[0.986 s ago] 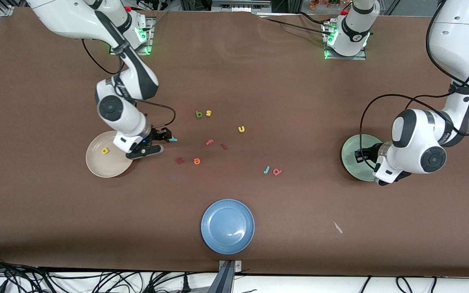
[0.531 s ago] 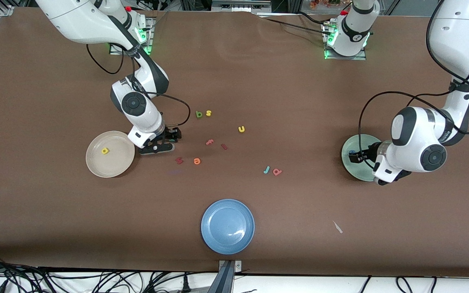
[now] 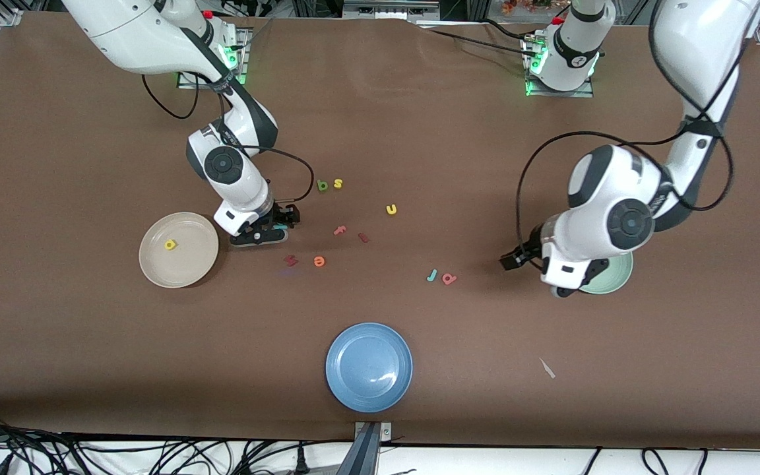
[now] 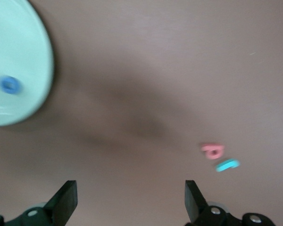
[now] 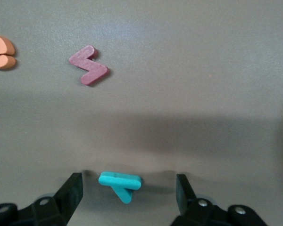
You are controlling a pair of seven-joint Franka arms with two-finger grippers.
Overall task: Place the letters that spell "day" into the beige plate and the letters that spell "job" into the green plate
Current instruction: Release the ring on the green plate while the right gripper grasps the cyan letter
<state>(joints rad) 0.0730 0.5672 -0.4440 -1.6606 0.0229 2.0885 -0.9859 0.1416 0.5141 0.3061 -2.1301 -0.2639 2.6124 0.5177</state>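
Note:
The teal "y" (image 5: 120,184) lies flat on the table between the fingers of my right gripper (image 5: 129,192), which is open and down around it without touching it. It lies beside the beige plate (image 3: 156,264), which holds the yellow letter (image 3: 169,245). The dark green letter (image 3: 322,185) lies farther from the camera. My left gripper (image 4: 129,203) is open and empty over bare table between the green plate (image 4: 23,42) and the teal "j" (image 4: 227,165) and salmon letter (image 4: 213,150). The blue "o" (image 4: 9,85) lies in the green plate, which the left arm half hides in the front view.
A yellow "s" (image 3: 338,183), a yellow "u" (image 3: 391,209), a pink "f" (image 3: 340,230), two dark red letters (image 3: 290,260) and an orange "e" (image 3: 318,261) are scattered mid-table. A blue plate (image 3: 353,389) sits near the front edge.
My left gripper opened, left the blue "o" in the green plate and swung off the plate toward the table's middle. My right gripper shifted from the beige plate's edge to straddle the teal "y".

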